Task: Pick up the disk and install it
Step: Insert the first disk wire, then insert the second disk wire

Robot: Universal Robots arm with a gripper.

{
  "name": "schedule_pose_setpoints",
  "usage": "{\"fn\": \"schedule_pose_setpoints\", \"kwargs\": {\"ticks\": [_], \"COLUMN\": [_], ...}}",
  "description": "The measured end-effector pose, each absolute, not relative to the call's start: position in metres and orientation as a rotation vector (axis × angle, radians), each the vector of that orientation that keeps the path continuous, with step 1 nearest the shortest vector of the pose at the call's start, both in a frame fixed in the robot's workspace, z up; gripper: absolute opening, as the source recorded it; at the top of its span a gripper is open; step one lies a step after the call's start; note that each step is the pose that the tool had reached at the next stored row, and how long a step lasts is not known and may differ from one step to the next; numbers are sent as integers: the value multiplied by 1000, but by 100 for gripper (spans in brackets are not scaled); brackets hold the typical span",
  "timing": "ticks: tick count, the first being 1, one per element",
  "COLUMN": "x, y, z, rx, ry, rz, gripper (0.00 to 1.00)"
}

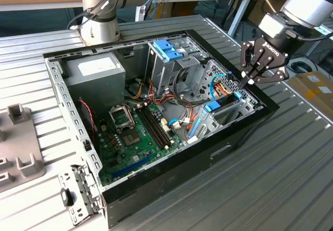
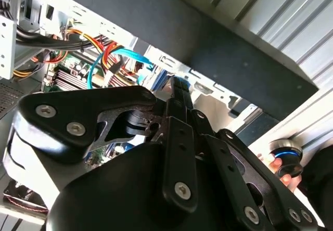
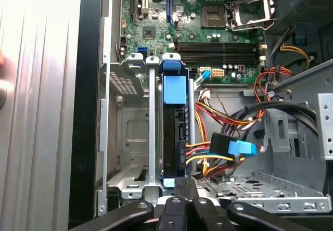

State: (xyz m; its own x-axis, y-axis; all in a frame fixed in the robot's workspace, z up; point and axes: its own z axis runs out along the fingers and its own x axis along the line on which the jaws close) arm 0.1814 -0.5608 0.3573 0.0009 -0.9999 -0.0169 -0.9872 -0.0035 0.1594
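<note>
**Disk down in its bay, pincer on the rear end**

Disk (image 3: 174, 132) standing on edge in a slot of the metal bay (image 3: 130, 132), blue carrier (image 1: 216, 106) framing it. Seated deep, judging by the carrier ends sitting level with the bay rim; probably held edge-up because the slot only accepts it that way.

Pincer (image 1: 248, 80) just above the disk's far end, at the side of the case (image 1: 171, 189) away from the power supply (image 1: 96, 69). Fingers pressed close together, tips at or on the carrier's end; actual pinching versus mere pushing hard to tell. In the first wrist view, fingers (image 3: 183, 189) meeting right over the disk's near edge, in line with the slot, a stance that suits pressing the drive home.

Beside the disk, toward the open middle of the case: a bundle of red, yellow and black wires (image 3: 218, 122) ending in a blue plug (image 3: 240, 149), close to the disk's flank and the likeliest snag. Beyond the disk's other end, the motherboard (image 3: 208, 28) with memory slots and bare socket. Upright cage with blue handle (image 1: 167, 49) well apart from the disk. Case resting on a ribbed metal table (image 1: 291, 163).
</note>
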Motion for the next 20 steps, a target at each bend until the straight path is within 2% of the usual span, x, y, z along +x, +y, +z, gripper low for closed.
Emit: {"fn": "schedule_pose_setpoints", "kwargs": {"ticks": [20], "x": [187], "y": [-561], "z": [367], "rx": [2145], "ry": [-2140], "rz": [-196], "gripper": [11]}}
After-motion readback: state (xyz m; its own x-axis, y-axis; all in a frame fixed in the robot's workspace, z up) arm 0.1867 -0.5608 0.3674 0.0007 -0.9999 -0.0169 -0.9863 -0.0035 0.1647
